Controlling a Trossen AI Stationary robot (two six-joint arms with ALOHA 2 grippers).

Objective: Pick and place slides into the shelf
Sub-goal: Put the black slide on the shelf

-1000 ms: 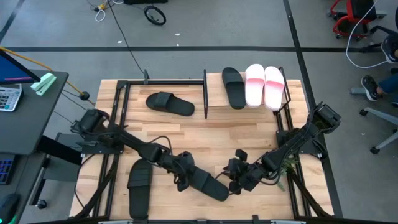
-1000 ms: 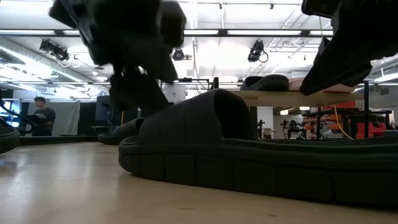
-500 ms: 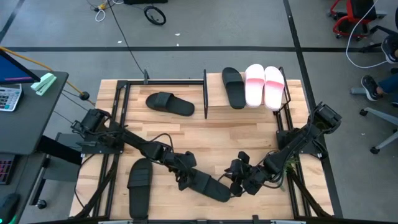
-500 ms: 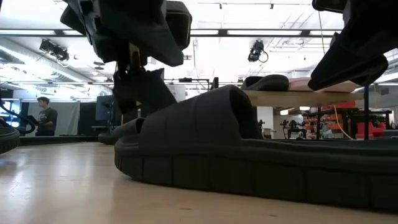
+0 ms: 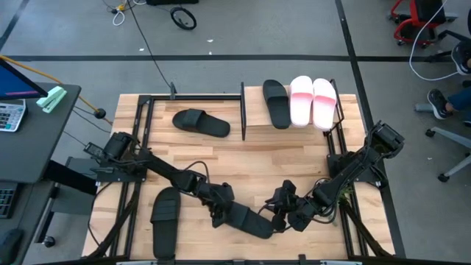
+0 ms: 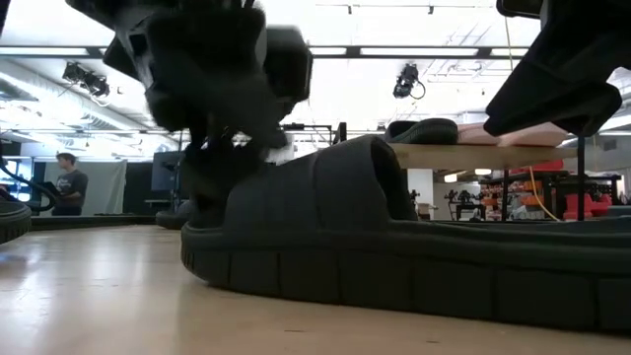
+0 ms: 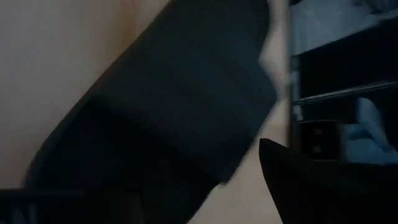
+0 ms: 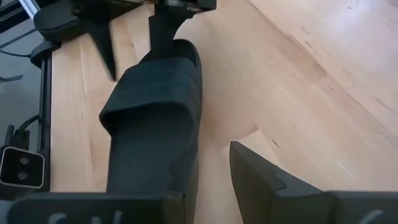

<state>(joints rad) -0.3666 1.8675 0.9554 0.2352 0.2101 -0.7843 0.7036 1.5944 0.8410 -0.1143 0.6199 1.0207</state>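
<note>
On the wooden tabletop (image 5: 221,158), going from left to right, a black slide (image 5: 164,221) lay by itself near the front left corner, apart from both arms. Next came the left gripper (image 5: 218,214), low over the table, its fingers spread wide at one end of a second black slide (image 5: 247,220); one finger (image 8: 102,42) stood beside the sole and the other at its tip, and whether they touched it could not be told. That slide lay flat at the front middle, strap up. At its other end sat the right gripper (image 5: 282,219), partly open, one finger (image 8: 264,177) well above the bare wood beside the sole and the other over the slide's edge. Farther back, a third black slide (image 5: 201,122) lay on the table left of the shelf (image 5: 254,125). On the shelf's top board rested a fourth black slide (image 5: 276,102) and, touching beside it, two pale pink slides (image 5: 313,101).
</note>
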